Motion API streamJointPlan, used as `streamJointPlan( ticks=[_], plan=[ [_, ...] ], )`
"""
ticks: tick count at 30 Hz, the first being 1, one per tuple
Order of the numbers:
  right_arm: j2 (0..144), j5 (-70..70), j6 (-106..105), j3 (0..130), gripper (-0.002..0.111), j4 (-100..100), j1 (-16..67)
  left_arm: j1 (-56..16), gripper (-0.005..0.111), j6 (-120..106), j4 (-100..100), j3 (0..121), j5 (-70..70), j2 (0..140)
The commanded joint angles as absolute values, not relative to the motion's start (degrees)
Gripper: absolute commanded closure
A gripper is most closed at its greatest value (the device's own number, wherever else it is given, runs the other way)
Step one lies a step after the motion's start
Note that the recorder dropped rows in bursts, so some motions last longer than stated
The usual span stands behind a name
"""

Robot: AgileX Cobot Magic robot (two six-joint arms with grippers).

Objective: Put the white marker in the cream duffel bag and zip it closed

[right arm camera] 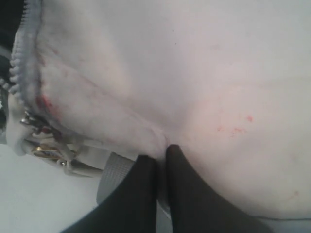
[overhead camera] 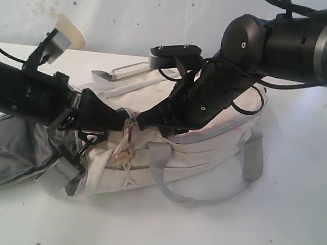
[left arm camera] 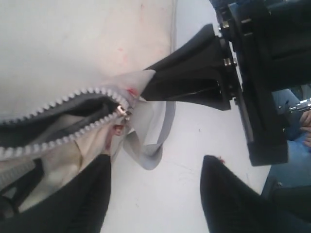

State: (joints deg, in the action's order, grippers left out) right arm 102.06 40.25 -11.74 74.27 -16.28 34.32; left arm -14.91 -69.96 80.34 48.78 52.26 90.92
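Where its zip (left arm camera: 73, 97) gapes, pale teeth over dark lining, the soft cream duffel bag (overhead camera: 208, 145) lies slumped on the white surface (overhead camera: 268, 239), faintly pink-stained, a grey webbing strap (overhead camera: 254, 160) looping off its side. The right claw (right arm camera: 162, 162) is clenched on a pinched fold of cream cloth by the zip's end; the left claw (left arm camera: 156, 162) stands released, smooth black fingers (left arm camera: 87, 199) spread wide at the open mouth.

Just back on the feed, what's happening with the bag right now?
The right gripper is shut on a fold of the cream duffel bag beside the zip slider. The left gripper hangs open at that end, right by the bag's edge. The zip is not yet closed. The white marker shows in no view.
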Motion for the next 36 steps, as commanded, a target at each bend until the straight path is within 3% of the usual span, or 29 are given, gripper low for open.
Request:
streamJointPlan(
  ticks=[1,5,36],
  plan=[
    [101.8,39.8,-11.3,74.9,0.108,-17.0,33.7,-18.6,0.049,-72.4,82.3,45.9,47.1,90.3],
    [101.8,40.0,-11.3,74.9,0.108,-17.0,33.7,-20.9,0.049,-74.4,83.7,42.8,38.5,90.3],
    [101.8,40.3,-11.3,74.9,0.108,-18.4,33.7,-20.9,0.049,-90.8,99.9,41.3,45.5,100.4]
  ],
)
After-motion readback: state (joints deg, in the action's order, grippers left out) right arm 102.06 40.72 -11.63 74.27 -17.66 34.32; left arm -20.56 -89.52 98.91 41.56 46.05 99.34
